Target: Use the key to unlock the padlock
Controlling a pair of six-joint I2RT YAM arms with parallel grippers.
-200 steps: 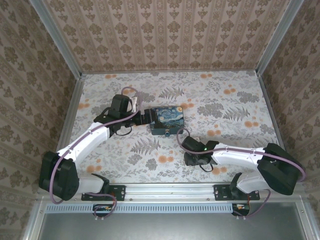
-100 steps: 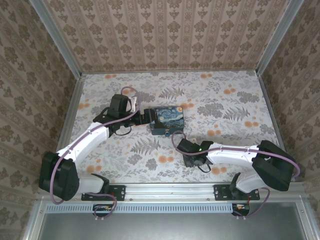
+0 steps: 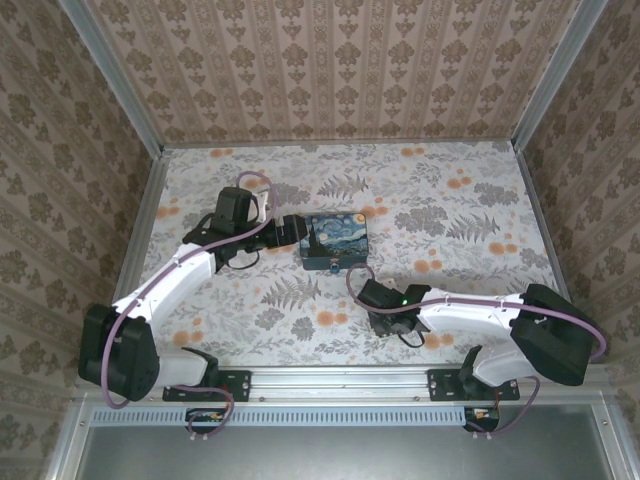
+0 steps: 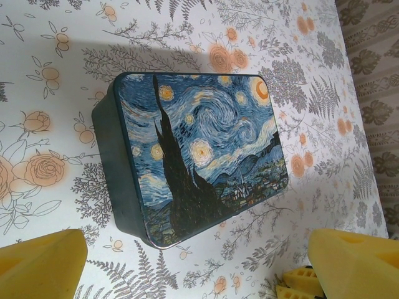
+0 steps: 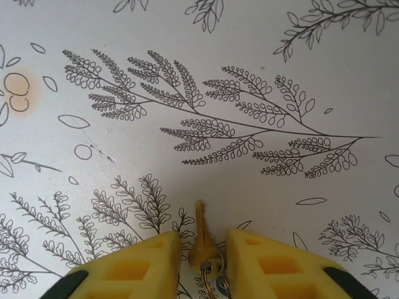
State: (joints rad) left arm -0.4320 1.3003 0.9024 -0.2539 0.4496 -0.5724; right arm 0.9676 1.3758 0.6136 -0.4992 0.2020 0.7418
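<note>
A small brass key (image 5: 201, 240) on a ring lies flat on the flowered table, blade pointing away from me. My right gripper (image 5: 202, 249) straddles its head, the yellow fingers (image 5: 134, 265) close on either side with thin gaps left, so the gripper is open. In the top view this gripper (image 3: 372, 300) is low over the table, near of the starry-night box (image 3: 337, 241). A tiny dark thing at the box's near edge looks like the padlock (image 3: 334, 266), too small to make out. My left gripper (image 4: 196, 268) hangs wide open and empty at the box's (image 4: 199, 156) left side.
The table is walled in: metal rails (image 3: 145, 230) run along its left and right sides and papered walls rise behind. The right arm's cable (image 3: 352, 278) loops between the box and the right gripper. Bare table lies right of the box.
The right gripper's fingers have drawn in around the key, and the right wrist has slid a little left. The left gripper stays wide open beside the box.
</note>
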